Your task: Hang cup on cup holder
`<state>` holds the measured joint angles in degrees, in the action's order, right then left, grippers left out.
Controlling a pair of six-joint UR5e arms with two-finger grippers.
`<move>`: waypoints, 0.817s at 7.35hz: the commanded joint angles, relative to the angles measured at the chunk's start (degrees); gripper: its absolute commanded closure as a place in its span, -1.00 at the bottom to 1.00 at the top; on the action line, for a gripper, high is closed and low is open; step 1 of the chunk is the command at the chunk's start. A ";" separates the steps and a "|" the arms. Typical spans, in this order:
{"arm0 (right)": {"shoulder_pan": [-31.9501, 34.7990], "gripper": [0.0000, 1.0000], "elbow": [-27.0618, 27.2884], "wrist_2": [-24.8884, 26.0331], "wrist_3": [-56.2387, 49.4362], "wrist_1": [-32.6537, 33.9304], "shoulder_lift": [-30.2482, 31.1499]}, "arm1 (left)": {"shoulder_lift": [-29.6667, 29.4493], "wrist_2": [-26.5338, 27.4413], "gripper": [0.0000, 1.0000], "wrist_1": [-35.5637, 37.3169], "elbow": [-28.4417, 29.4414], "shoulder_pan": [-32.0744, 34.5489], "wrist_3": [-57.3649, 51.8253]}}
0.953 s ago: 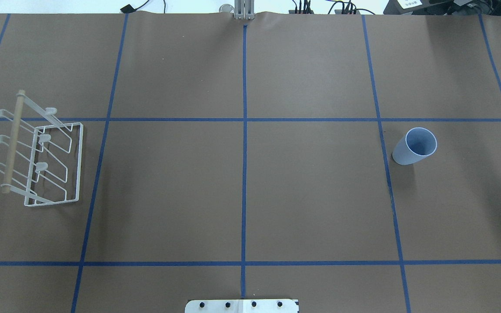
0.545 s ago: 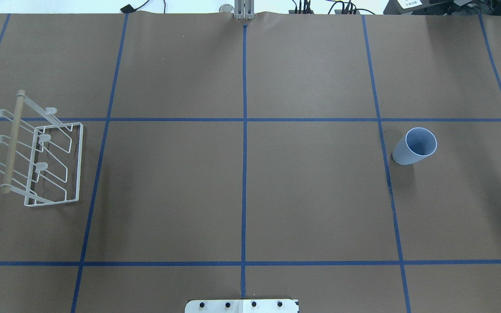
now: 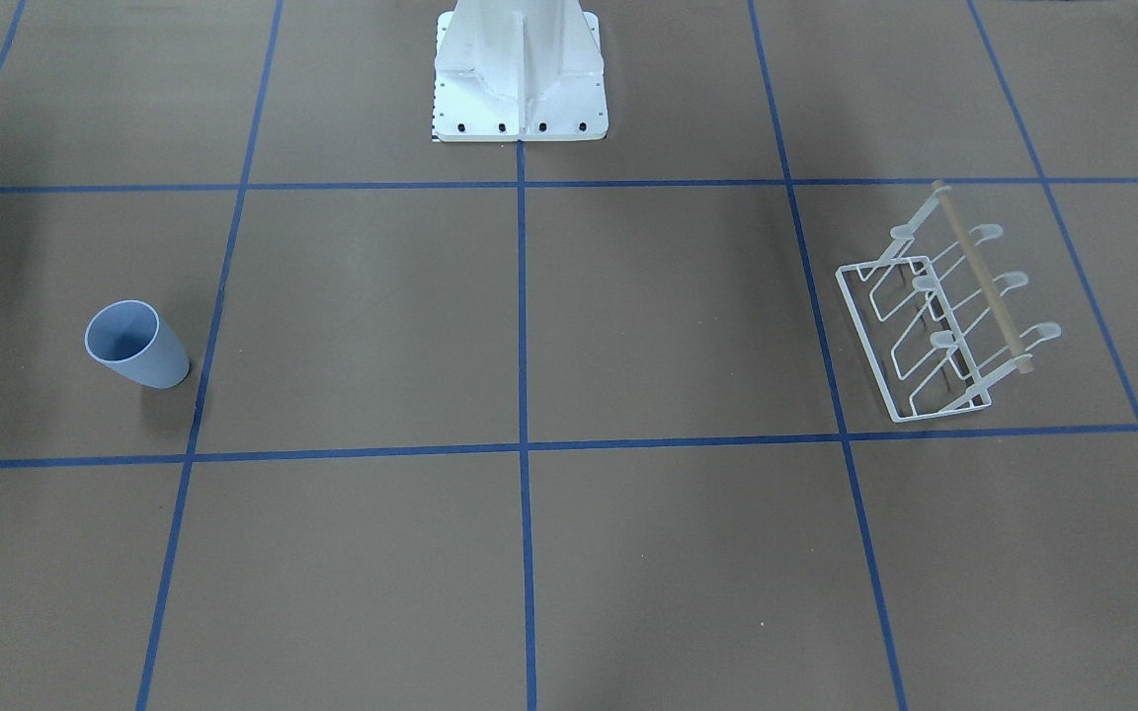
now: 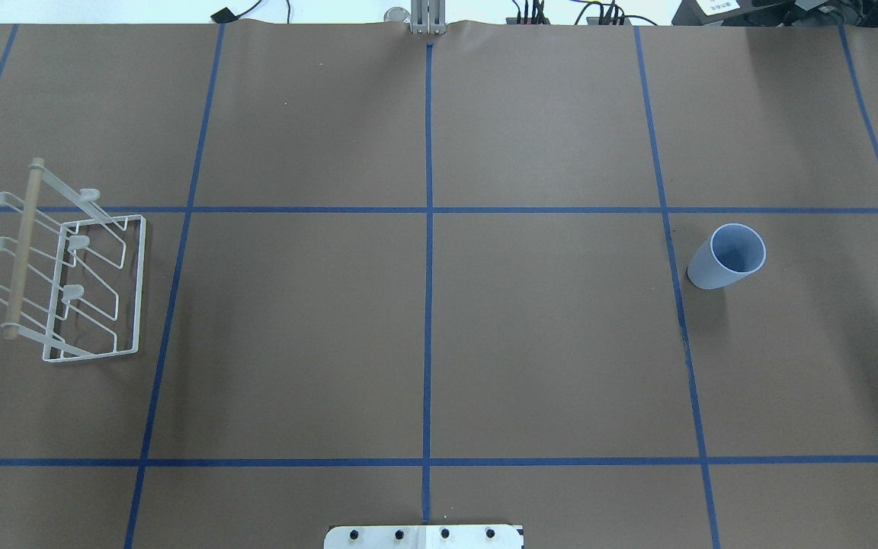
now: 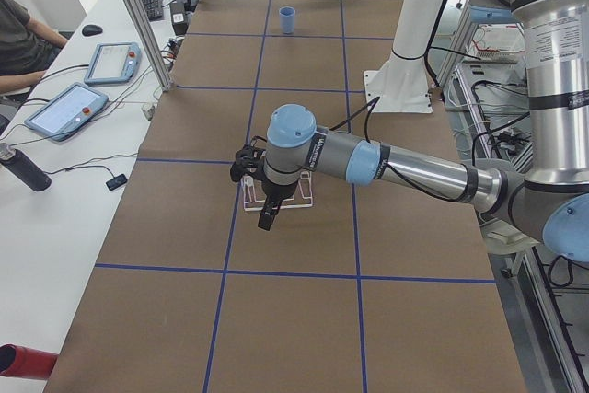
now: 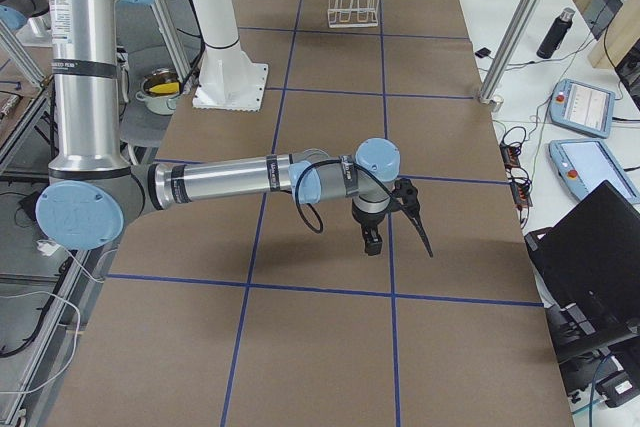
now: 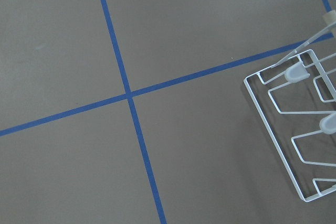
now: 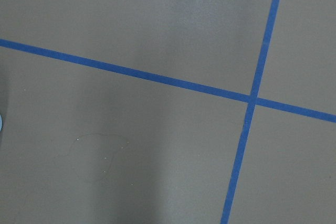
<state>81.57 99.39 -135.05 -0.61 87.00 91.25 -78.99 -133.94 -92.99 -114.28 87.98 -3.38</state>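
The light blue cup (image 4: 727,256) stands upright on the brown table at the right of the overhead view, alone; it also shows in the front view (image 3: 135,345) and far off in the left side view (image 5: 288,19). The white wire cup holder (image 4: 65,274) with its wooden rod (image 4: 21,248) stands at the far left, with bare prongs; it also shows in the front view (image 3: 944,316) and the left wrist view (image 7: 299,129). My left gripper (image 5: 268,212) hangs beside the holder. My right gripper (image 6: 398,239) hangs low over the table. I cannot tell whether either is open or shut.
The robot's white base (image 3: 520,69) stands at the table's middle edge. Blue tape lines (image 4: 428,229) grid the table. A side table with tablets (image 5: 69,108), a bottle (image 5: 26,169) and a seated person (image 5: 18,39) lies beyond an aluminium post (image 5: 138,16).
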 commanded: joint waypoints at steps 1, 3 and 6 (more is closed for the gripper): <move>-2.36 -0.98 0.19 -3.61 0.52 -0.51 0.07 | 0.33 0.00 -0.96 0.00 0.03 0.00 0.13; -8.59 -0.88 3.35 -2.08 17.30 -6.27 -1.34 | 0.41 0.00 -0.96 0.17 0.03 -0.09 0.22; -21.06 -0.93 3.09 4.50 31.52 -13.61 -4.32 | 0.41 0.00 -0.96 0.00 0.20 -0.09 0.31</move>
<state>65.87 102.45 -134.00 25.96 74.99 88.55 -78.59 -133.94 -92.95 -114.11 87.89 -3.09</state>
